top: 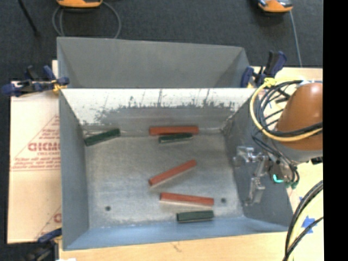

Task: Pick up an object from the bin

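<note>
Orange wrist cover cut off rightward, pincer over bin's right wall

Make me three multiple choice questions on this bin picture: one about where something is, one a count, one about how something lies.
1. Where is the pincer?
A. Over the bin's right side, by the right wall
B. Over the back left corner
C. Over the middle of the floor

2. How many red bars lie in the bin?
A. One
B. Three
C. Five

3. How does the middle red bar lie?
A. It stands on end
B. It leans on the back wall
C. It lies flat and slanted on the floor

Answers:
1 A, since the pincer hangs at the right side, apart from every bar.
2 B, since one lies near the back wall, one in the middle and one nearer the front.
3 C, since its whole length rests on the floor at an angle to the walls.
</note>
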`<action>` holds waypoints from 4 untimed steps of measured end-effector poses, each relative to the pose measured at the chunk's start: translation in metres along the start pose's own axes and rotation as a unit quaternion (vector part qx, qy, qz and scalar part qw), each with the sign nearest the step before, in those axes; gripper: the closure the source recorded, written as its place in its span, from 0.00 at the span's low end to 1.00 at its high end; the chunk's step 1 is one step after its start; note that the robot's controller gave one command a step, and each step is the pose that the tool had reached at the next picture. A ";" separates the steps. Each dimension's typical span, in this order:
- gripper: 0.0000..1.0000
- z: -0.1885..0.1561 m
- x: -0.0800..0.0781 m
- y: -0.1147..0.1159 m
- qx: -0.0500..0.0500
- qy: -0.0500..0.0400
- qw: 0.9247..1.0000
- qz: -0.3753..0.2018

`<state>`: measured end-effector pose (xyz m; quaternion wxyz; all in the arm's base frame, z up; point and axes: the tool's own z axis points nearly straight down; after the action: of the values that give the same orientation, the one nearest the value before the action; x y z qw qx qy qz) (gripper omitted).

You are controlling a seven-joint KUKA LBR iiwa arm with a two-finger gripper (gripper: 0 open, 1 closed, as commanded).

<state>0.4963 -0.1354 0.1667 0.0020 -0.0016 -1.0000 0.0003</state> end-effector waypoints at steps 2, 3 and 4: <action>0.00 0.096 -0.012 0.108 0.000 -0.003 0.976 -0.218; 1.00 0.096 -0.012 0.105 0.001 -0.003 0.976 -0.217; 1.00 -0.020 -0.016 0.108 0.002 -0.007 0.968 -0.250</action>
<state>0.5123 -0.0279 0.1864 -0.0051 0.2481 -0.9687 0.0018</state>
